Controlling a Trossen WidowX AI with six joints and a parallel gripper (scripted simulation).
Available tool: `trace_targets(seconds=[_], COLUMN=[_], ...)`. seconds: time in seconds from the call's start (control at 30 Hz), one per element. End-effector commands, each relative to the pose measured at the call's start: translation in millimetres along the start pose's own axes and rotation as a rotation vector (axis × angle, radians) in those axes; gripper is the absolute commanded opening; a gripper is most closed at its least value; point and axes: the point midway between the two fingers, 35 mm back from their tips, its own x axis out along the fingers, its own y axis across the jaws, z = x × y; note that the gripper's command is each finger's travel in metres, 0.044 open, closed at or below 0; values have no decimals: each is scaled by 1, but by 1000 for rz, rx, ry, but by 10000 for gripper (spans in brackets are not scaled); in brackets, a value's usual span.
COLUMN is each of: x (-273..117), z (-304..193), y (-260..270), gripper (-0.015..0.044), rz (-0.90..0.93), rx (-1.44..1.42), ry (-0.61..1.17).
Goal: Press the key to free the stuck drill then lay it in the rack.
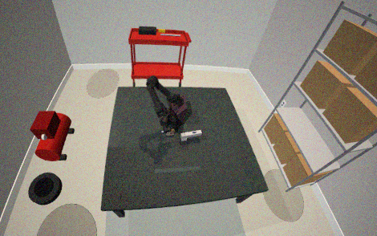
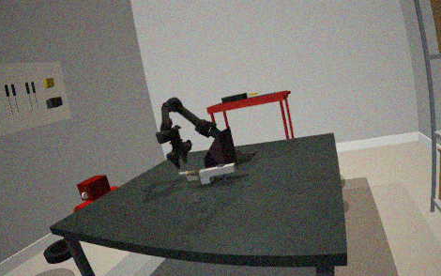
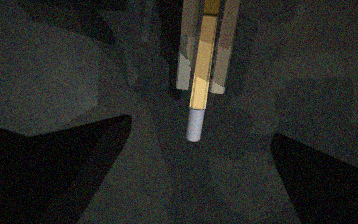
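1. Fingers wide apart, and there's nothing between them! My gripper (image 1: 168, 128) (image 2: 178, 165) (image 3: 200, 130) is fully open, pinching no part at all.
2. Right in front of me in the wrist view, a tan bar (image 1: 171, 132) (image 2: 186, 172) (image 3: 201, 80) runs down toward the gap, ending in a pale round tip (image 1: 163, 132) (image 2: 182, 173) (image 3: 195, 125). The tip sits in view between my spread fingers, unclasped. Is this bar the key or the drill? I can't tell from here.
3. Two pale rails (image 3: 183, 72) flank the bar, one on either side, and the bar's end reaches out past them.
4. Just beside that, a white block (image 1: 191, 135) (image 2: 219, 173) lies on the table, long and narrow, with a small dark mark on its top. I can't say for certain whether it's the rack.
5. Here's my arm (image 1: 156, 98) (image 2: 189, 115), bent high at the elbow, with the wrist dropping to the work!
6. Underneath it all, the dark table (image 1: 139, 193) (image 2: 257, 225) carries my base and these parts.
7. Out past the table's edge: a red cart (image 1: 160, 41) (image 2: 248, 102) with a black case on top, a red tank unit (image 1: 52, 138) (image 2: 93, 187), a black tire (image 1: 33, 189) (image 2: 53, 255), and a tall shelf unit (image 1: 310, 51) (image 2: 431, 94) holding brown boxes.
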Motion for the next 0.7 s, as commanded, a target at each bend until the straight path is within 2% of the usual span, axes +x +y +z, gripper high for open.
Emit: trace_targets(seconds=[0.0,0.47,0.67], x=[-13,-93,-158], z=[6,78,131], y=[-14,-89,-116], gripper=[440,440,440], rz=[-63,-469,-688], rx=[-5,-25,-84], ry=[-3,-257,-488])
